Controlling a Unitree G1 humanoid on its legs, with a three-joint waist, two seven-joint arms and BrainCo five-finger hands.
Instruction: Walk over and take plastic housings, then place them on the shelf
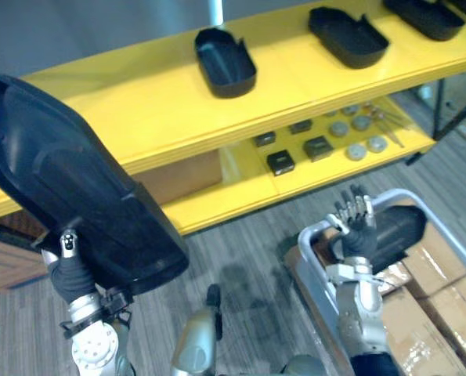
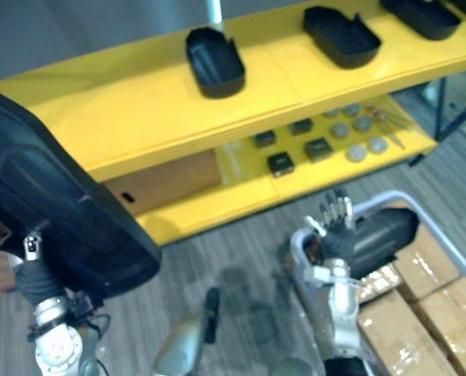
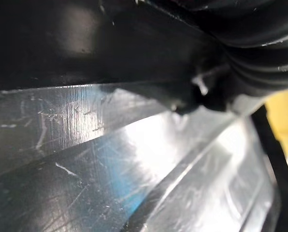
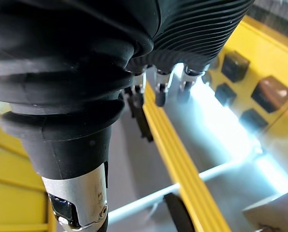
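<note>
A large black plastic housing (image 1: 68, 180) is held up at the left, in front of the yellow shelf (image 1: 139, 102). My left hand (image 1: 70, 270) is under its lower end, with the fingers hidden behind it. Seen from the left wrist, the housing's glossy scratched surface (image 3: 110, 169) lies right against the hand. Low on the right, my right hand (image 1: 356, 227) is open with its fingers (image 4: 160, 89) straight. It stands in front of another black housing (image 1: 397, 231) lying in a grey bin (image 1: 307, 233). Four black housings (image 1: 225, 63), (image 1: 348, 35), (image 1: 424, 16) sit on the top shelf.
The lower shelf board (image 1: 240, 188) carries small black parts (image 1: 280, 162) and round metal discs (image 1: 356, 150). Cardboard boxes (image 1: 444, 290) lie in the bin. Grey carpet runs between me and the shelf. The top shelf has bare room left of the first housing.
</note>
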